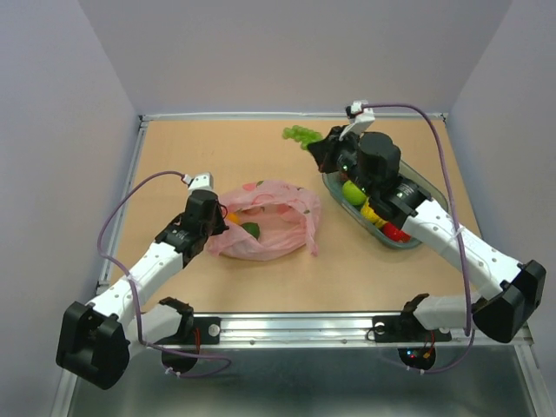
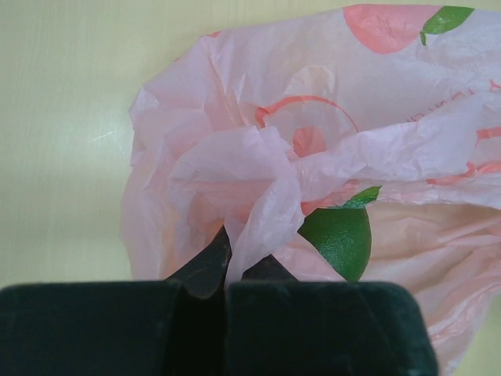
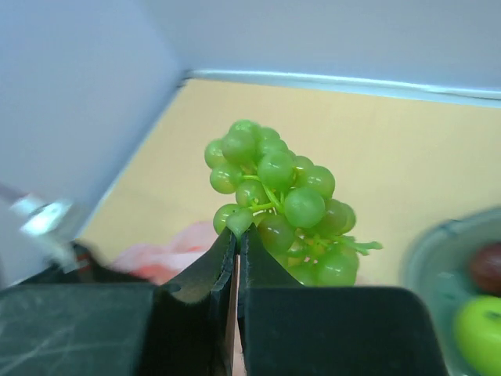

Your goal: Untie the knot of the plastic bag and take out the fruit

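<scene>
Looking down from above, the plastic bag (image 1: 278, 217) lies slack and open-mouthed at mid-table, the left gripper (image 1: 221, 219) at its left edge. The right gripper (image 1: 318, 149) hangs near the far end of the grey tray (image 1: 352, 217), carrying the grapes (image 1: 300, 134); a green apple (image 1: 352, 191) and other fruit already lie in the tray

From the left wrist, the left gripper (image 2: 235, 258) is clenched on a fold of the bag's (image 2: 235, 164) pink film

From the right wrist, the right gripper (image 3: 237, 235) is pinched onto the grapes (image 3: 282, 196), held clear of the table

Untying looks finished; emptying is in hand. Next, the grapes need lowering into a free spot in the tray, then a release, while the left keeps the bag pinned
</scene>
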You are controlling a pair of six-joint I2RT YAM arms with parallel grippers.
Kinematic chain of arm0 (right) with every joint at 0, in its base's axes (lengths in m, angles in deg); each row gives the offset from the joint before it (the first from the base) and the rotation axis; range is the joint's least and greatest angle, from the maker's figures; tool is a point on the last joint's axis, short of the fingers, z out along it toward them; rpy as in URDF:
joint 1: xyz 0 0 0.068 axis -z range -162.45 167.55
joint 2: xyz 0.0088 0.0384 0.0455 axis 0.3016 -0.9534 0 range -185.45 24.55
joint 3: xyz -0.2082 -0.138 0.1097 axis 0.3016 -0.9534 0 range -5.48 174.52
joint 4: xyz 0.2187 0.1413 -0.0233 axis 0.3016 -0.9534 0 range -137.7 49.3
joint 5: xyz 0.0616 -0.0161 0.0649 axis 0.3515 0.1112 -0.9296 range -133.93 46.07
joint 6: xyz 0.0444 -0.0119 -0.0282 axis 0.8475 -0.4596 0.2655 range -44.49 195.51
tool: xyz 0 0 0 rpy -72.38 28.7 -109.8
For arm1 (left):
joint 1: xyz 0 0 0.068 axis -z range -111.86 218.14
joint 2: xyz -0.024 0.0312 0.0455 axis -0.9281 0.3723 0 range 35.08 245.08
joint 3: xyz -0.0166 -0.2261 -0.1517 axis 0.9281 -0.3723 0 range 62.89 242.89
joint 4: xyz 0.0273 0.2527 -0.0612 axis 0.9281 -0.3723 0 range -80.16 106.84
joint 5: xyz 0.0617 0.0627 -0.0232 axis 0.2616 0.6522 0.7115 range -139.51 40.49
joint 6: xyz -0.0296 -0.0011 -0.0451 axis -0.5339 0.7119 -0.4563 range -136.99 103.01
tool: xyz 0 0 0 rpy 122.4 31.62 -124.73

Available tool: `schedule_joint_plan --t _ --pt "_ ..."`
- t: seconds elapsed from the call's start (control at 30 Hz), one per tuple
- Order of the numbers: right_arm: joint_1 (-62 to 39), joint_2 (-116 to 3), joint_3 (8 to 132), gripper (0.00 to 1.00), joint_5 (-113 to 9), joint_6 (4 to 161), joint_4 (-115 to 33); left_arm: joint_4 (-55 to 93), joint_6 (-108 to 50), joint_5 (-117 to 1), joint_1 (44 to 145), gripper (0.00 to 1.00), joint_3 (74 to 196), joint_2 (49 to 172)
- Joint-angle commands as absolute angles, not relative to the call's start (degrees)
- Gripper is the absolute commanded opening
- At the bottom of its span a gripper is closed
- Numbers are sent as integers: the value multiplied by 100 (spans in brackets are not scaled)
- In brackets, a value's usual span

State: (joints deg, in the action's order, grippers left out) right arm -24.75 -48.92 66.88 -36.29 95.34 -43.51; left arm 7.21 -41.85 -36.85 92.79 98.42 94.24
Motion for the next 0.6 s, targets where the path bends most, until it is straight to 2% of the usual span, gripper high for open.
schedule_joint_plan --t 0.0,0.23,0.53,0.57 --pt "-1683 -4603 6370 0 -2662 9335 -4483 946 -4037 -3808 9266 0 9743 9073" --pt "-23 -4602 5403 0 -2601 9326 -4483 972 -3791 -4090 9266 0 9638 8721" --pt "568 -4348 4129 1 -1661 9721 -4501 1314 -3632 -4670 9275 0 9427 8193" --pt "569 -4313 4041 5 -1660 9757 -4518 1323 -3624 -4679 9275 0 9427 8193"
